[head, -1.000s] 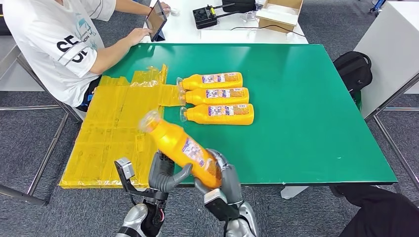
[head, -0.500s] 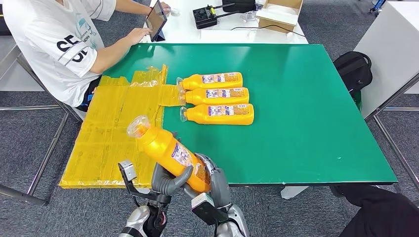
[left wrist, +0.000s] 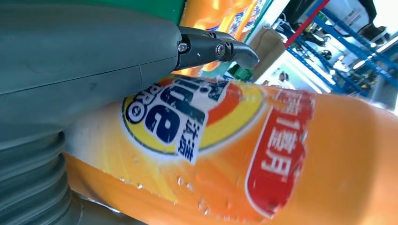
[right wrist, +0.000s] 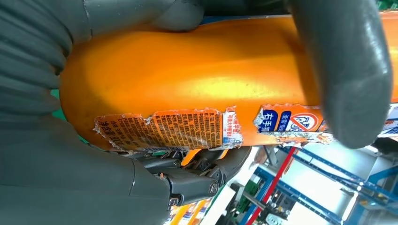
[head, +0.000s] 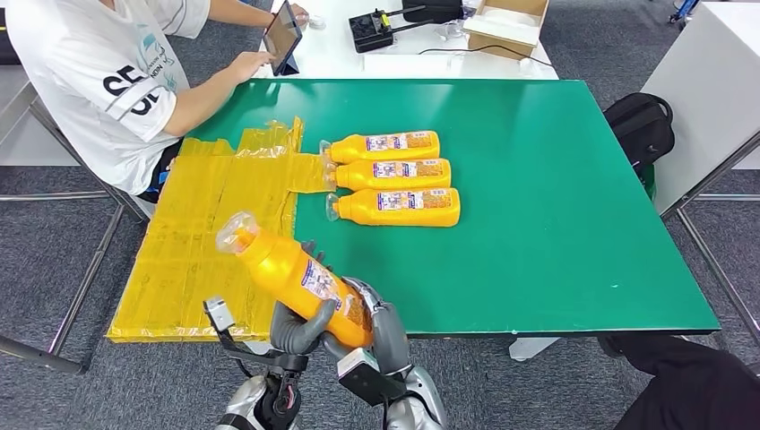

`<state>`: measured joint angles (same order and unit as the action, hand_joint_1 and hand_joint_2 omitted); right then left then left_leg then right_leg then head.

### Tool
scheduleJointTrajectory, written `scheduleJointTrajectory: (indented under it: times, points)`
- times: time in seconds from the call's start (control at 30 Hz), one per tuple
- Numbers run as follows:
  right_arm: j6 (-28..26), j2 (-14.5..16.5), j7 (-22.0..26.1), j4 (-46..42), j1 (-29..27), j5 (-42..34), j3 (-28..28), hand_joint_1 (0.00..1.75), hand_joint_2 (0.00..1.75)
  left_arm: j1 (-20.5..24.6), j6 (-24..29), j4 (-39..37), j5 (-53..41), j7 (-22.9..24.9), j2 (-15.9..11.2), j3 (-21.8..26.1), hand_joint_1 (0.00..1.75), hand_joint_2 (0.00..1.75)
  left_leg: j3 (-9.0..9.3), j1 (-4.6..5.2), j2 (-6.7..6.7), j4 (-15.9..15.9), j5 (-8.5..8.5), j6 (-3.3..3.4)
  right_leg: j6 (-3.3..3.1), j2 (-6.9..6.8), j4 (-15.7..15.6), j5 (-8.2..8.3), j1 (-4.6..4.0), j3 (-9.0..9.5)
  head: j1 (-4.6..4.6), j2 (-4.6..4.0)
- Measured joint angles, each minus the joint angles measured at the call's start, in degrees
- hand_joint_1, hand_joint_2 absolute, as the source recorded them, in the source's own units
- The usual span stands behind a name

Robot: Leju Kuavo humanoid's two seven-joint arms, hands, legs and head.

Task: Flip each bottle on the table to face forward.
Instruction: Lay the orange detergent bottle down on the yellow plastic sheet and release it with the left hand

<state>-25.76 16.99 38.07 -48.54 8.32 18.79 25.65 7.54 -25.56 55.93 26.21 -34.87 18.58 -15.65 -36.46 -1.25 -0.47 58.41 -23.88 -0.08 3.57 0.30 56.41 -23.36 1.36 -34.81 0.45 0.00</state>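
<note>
I am seeing the orange bottle (head: 300,276) being held in the air over the near edge of the green table (head: 556,224), tilted, with its clear cap pointing up and to the left. My left hand (head: 294,328) is cupping it from below with the fingers wrapped on the body, and my right hand (head: 376,322) is gripping its lower end, my left thumb (right wrist: 345,70) pressing across the orange side above the torn label. Three more bottles (head: 394,177) are lying side by side further on the table, caps toward the yellow plastic sheet (head: 202,237), while a person (head: 107,81) is sitting at the far left corner.
</note>
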Motion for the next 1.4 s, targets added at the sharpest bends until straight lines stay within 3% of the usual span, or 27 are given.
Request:
scheduleJointTrajectory:
  times: [0.07, 0.1, 0.13, 0.57, 0.67, 0.7, 0.77, 0.83, 0.9, 1.1, 1.4]
  points:
    - [0.1, 0.1, 0.0, 0.9, 0.6, 0.0, 0.3, 1.75, 1.75, -0.1, -0.5, 0.0, 0.9, -0.2, 0.0, 0.3, 1.34, 1.75, 0.0, 0.0, 0.0, 0.0, 0.0, 0.0, 0.0, 0.01, 0.0, 0.0, 0.0, 0.0, 0.0, 0.0]
    - [0.1, 0.2, 0.0, 1.3, 0.8, 0.0, 0.5, 1.75, 1.75, -0.2, -0.6, 0.0, 1.3, -0.4, 0.0, 0.4, 1.68, 1.75, 0.0, 0.0, 0.0, 0.0, 0.0, 0.0, 0.0, 0.01, 0.0, 0.0, 0.0, -0.01, 0.0, 0.0]
    - [0.2, 0.2, 0.0, 1.8, 1.1, 0.0, 0.6, 1.75, 1.75, -0.3, -0.7, 0.1, 1.6, -0.5, 0.0, 0.5, 1.75, 1.75, 0.0, 0.0, 0.01, 0.0, 0.0, 0.0, 0.0, 0.02, 0.0, 0.0, 0.0, -0.01, -0.01, 0.0]
    - [0.6, 0.7, 0.0, 4.6, 2.6, 0.1, 1.3, 1.74, 1.75, -1.2, 0.0, 1.2, -0.3, -2.1, 0.0, 1.5, 1.75, 1.75, 0.0, 0.0, 0.05, 0.0, 0.0, 0.0, 0.0, 0.05, 0.0, 0.0, 0.0, -0.05, 0.0, 0.0]
    - [0.6, 0.7, 0.0, 4.8, 2.7, 0.1, 1.3, 1.57, 1.75, -1.3, 1.3, 1.6, -3.1, -3.2, 0.0, 1.6, 1.75, 1.75, -0.01, 0.0, 0.05, 0.0, 0.0, 0.0, 0.0, 0.05, 0.0, 0.0, 0.0, -0.05, 0.01, 0.0]
    - [0.6, 0.7, 0.0, 4.9, 2.8, 0.1, 1.3, 1.44, 1.75, -1.4, 1.9, 1.9, -4.1, -3.5, 0.0, 1.6, 1.75, 1.75, -0.01, 0.0, 0.05, 0.0, 0.0, 0.0, 0.0, 0.05, 0.0, 0.0, 0.0, -0.05, 0.01, 0.0]
    - [0.6, 0.7, 0.0, 5.1, 2.9, 0.1, 1.3, 0.68, 1.75, -1.5, 3.2, 2.5, -6.1, -4.1, 0.0, 1.6, 1.75, 1.75, -0.01, 0.0, 0.05, 0.0, 0.0, 0.0, 0.0, 0.05, 0.0, 0.0, 0.0, -0.04, 0.01, 0.0]
    - [0.7, 0.8, 0.0, 5.5, 2.9, 0.3, 1.4, 0.0, 0.87, -1.6, 3.9, 3.1, -7.2, -4.4, 0.0, 1.6, 1.75, 1.75, 0.0, 0.0, 0.06, 0.0, 0.0, 0.0, 0.0, 0.05, 0.0, 0.0, 0.0, -0.04, 0.0, 0.0]
    - [0.7, 0.8, 0.0, 5.9, 2.9, 0.4, 1.4, 0.0, 0.0, -1.6, 5.4, 3.9, -9.0, -4.7, 0.0, 1.4, 1.75, 1.75, -0.01, 0.0, 0.03, 0.0, 0.0, 0.0, 0.0, 0.04, 0.0, 0.0, 0.0, -0.03, 0.02, 0.0]
    - [3.5, 0.8, 0.0, 4.8, 2.2, -1.0, 1.0, 0.0, 0.0, -2.2, 15.7, 8.6, -18.8, -5.2, 0.0, 1.0, 1.75, 1.75, -0.03, 0.0, 0.1, 0.0, 0.0, 0.0, 0.0, 0.06, 0.0, 0.01, 0.0, -0.07, 0.01, 0.0]
    - [5.1, 0.7, 0.0, 2.2, 1.5, -1.1, -0.1, 0.0, 0.0, -2.5, 17.8, 11.5, -20.3, -5.3, 0.0, 1.5, 1.75, 1.75, -0.03, 0.0, 0.1, 0.0, 0.0, 0.0, 0.0, 0.06, 0.0, 0.01, 0.0, -0.06, 0.01, 0.0]
